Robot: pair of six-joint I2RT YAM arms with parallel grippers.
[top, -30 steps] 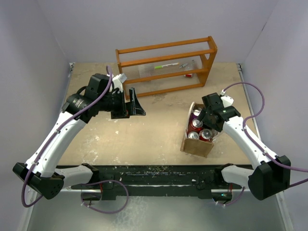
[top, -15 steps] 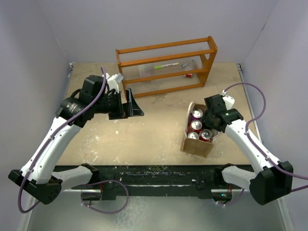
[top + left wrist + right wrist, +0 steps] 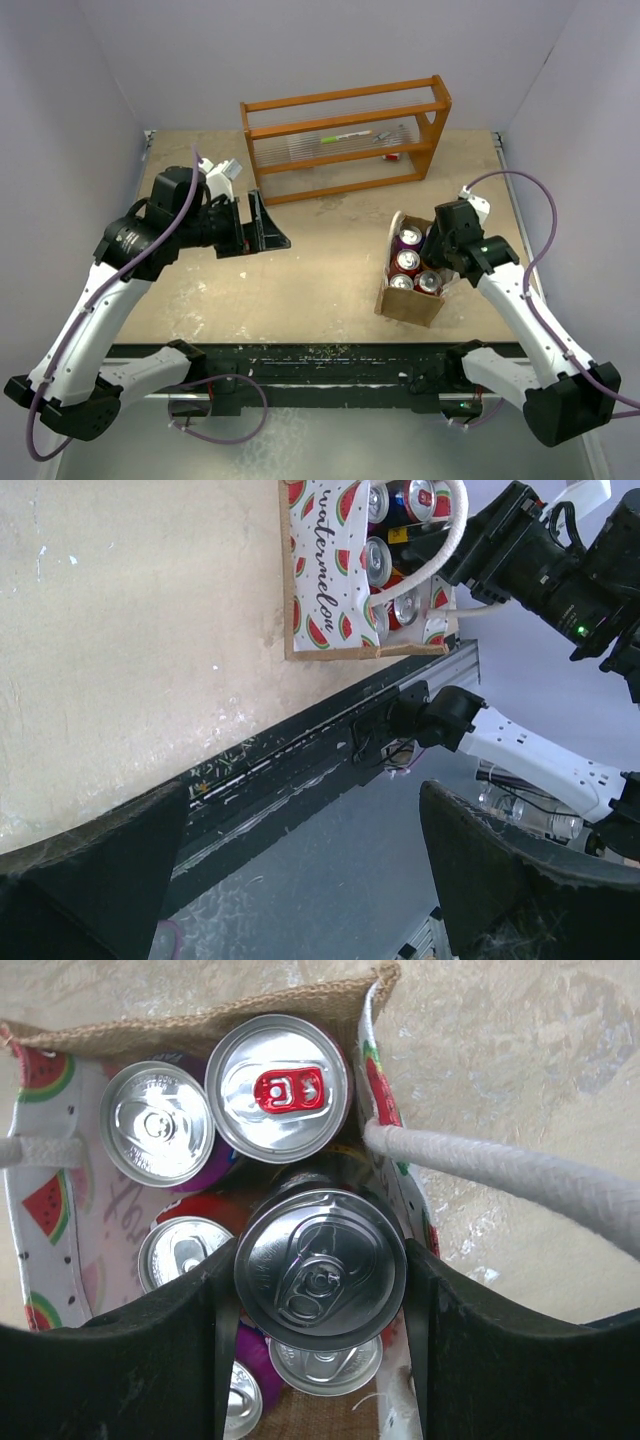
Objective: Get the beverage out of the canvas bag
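The canvas bag (image 3: 410,300) stands right of centre, tan at the ends, watermelon print on the outside of its long sides, packed with several cans. My right gripper (image 3: 318,1272) reaches down into it, shut on a silver-topped beverage can (image 3: 320,1260) that sits higher than the other cans, a black finger pressed to each side. A red-tabbed can (image 3: 278,1088) and a purple can (image 3: 157,1135) lie beyond it. In the top view my right gripper (image 3: 438,258) is at the bag's right edge. My left gripper (image 3: 272,232) hangs open over the table's left half, holding nothing. From the left wrist view the bag (image 3: 330,610) is far off.
An orange wooden rack (image 3: 345,135) stands at the back with a pen and a small red item on its shelf. A white rope handle (image 3: 500,1170) drapes beside my right finger. The black rail (image 3: 320,360) runs along the near table edge.
My right gripper has narrowed onto the can and its wrist has shifted slightly right. The left arm has drawn back to the left, gripper still open.
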